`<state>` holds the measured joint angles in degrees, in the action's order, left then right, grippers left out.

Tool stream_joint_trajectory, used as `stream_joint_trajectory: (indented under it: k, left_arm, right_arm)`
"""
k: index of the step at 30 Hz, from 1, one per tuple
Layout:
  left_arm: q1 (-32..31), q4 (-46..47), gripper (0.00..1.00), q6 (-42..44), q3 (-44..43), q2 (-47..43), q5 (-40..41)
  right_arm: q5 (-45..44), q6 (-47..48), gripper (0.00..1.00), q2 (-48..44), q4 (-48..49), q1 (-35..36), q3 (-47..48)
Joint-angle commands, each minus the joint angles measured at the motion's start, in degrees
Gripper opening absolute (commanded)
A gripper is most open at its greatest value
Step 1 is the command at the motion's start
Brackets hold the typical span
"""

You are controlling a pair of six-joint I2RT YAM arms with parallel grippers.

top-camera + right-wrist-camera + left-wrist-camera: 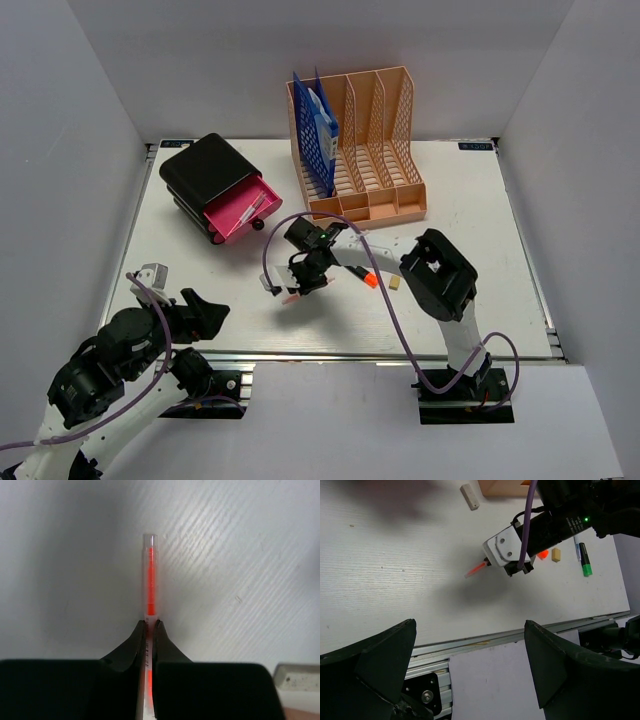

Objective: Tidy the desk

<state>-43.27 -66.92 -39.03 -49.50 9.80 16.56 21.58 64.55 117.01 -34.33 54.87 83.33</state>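
I see the white tabletop lying flat in front of both arms, filling the middle of the top view. The right jaws are clenched on a red pen near the centre of the tabletop. Whether the pen touches the surface, I cannot tell. The left jaws stand wide apart, grasping nothing, at 7 o'clock by the near edge. A peach file rack stands at 12 o'clock. A black drawer box is at 10 o'clock, with its pink drawer pulled out.
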Motion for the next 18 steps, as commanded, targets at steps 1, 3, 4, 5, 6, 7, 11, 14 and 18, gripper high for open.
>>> stream_joint_trajectory:
  k: [1,3,4,5,6,7,11,14,18]
  left_arm:
    - [-0.24,-0.32,0.98,-0.26,0.1,0.57,0.67]
    - [-0.24,-0.5,0.98,-0.35,0.19,0.13,0.67]
    - [-0.24,-0.5,0.98,-0.44,0.19,0.04,0.76]
    - [-0.24,-0.5,0.98,-0.44,0.1,0.04,0.84]
    - [-0.24,-0.5,0.98,-0.44,0.1,-0.05,0.76]
    - [-0.24,-0.41,0.98,-0.44,0.19,-0.13,0.76]
    - [-0.24,-0.41,0.98,-0.44,0.19,0.04,0.84]
    - [-0.24,-0.41,0.98,-0.44,0.19,0.04,0.76]
    - [-0.24,-0.32,0.98,-0.35,0.19,0.21,0.67]
  right_arm:
    - [-5.94,-1.19,0.0,-2.31,-3.28,-0.29,1.03]
    - [-6.99,-0.93,0.0,-3.01,-6.87,-0.47,6.91]
    - [-7.69,-0.57,0.0,-3.1,-8.11,-0.55,9.46]
    - [-8.92,-0.31,0.0,-3.02,-9.26,-0.47,14.44]
    - [-9.45,0.48,0.0,-2.93,-10.31,-0.55,17.19]
    - [-10.15,0.83,0.0,-2.76,-12.5,-0.47,19.83]
    - [-14.8,3.03,0.0,-1.87,-15.51,-0.29,31.88]
    - [-17.53,4.79,0.0,-3.01,-11.83,-0.2,36.02]
    - [-20.35,8.47,0.0,-4.25,-0.06,0.06,33.22]
